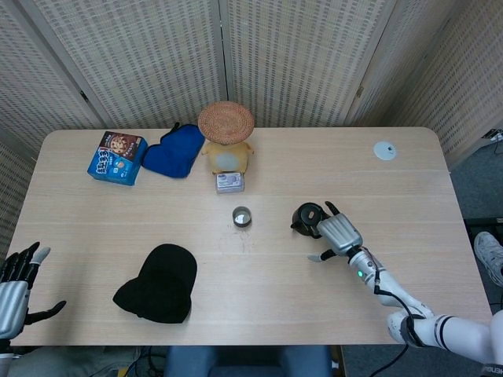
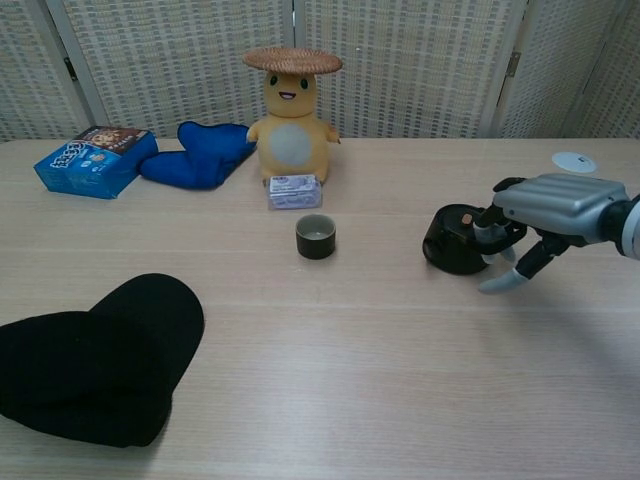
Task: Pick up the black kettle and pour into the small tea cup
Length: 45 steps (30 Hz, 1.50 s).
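The black kettle (image 1: 305, 215) (image 2: 453, 238) stands on the table right of centre. My right hand (image 1: 339, 233) (image 2: 548, 205) is at its right side. The fingers (image 2: 487, 228) curl around the kettle's handle side and touch it, while the thumb (image 2: 500, 283) points away below, off the kettle. The small dark tea cup (image 1: 242, 217) (image 2: 316, 237) stands upright to the kettle's left, about a hand's width apart from it. My left hand (image 1: 17, 284) hangs at the table's near left corner, fingers spread and holding nothing.
A black cap (image 1: 159, 283) (image 2: 95, 355) lies front left. At the back stand a yellow toy with a straw hat (image 1: 226, 141) (image 2: 291, 115), a small box (image 2: 294, 191), a blue cloth (image 1: 174, 151) and a blue snack box (image 1: 116, 157). A white disc (image 1: 384, 151) lies far right.
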Each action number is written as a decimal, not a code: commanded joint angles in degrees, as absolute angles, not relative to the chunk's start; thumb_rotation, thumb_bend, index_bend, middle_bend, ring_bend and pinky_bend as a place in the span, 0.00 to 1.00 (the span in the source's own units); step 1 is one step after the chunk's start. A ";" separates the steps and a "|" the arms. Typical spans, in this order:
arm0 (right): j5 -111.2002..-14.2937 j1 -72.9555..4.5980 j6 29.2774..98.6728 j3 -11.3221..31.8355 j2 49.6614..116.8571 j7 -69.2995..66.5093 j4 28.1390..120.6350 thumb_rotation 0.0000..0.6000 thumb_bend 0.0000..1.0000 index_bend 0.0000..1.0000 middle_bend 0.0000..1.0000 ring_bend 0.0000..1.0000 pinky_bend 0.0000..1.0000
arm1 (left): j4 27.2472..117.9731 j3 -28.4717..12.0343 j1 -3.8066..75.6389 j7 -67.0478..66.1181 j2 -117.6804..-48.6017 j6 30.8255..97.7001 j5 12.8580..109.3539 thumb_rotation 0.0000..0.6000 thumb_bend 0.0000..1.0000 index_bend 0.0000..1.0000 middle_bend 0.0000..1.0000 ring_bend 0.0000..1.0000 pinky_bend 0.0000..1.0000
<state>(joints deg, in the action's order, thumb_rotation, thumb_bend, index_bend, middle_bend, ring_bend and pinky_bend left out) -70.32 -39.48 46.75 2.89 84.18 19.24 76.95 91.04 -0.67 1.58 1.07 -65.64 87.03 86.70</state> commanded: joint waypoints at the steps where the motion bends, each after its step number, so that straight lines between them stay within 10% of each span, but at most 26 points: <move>1: -70.12 -39.43 46.56 2.74 84.14 19.38 77.06 0.48 0.00 0.49 0.54 0.38 0.00 | 90.99 -0.68 1.55 1.09 -65.67 87.06 86.70 1.00 0.11 0.09 0.00 0.04 0.00; 15: -69.50 -39.00 46.20 1.87 84.12 20.08 76.89 0.60 0.00 0.53 0.57 0.42 0.00 | 90.83 -0.74 1.62 1.22 -65.76 86.99 86.72 1.00 0.11 0.09 0.00 0.04 0.00; 33: -71.66 -40.18 46.39 5.66 85.06 9.59 73.82 0.68 0.00 0.99 0.93 0.81 0.00 | 90.81 -0.84 1.49 0.79 -65.69 86.80 86.12 0.99 0.11 0.09 0.00 0.04 0.00; 45: -72.92 -41.00 45.94 8.01 84.10 1.00 73.17 0.66 0.00 1.00 1.00 0.90 0.07 | 91.13 -0.81 1.68 0.92 -65.54 86.76 86.56 0.98 0.10 0.09 0.00 0.04 0.00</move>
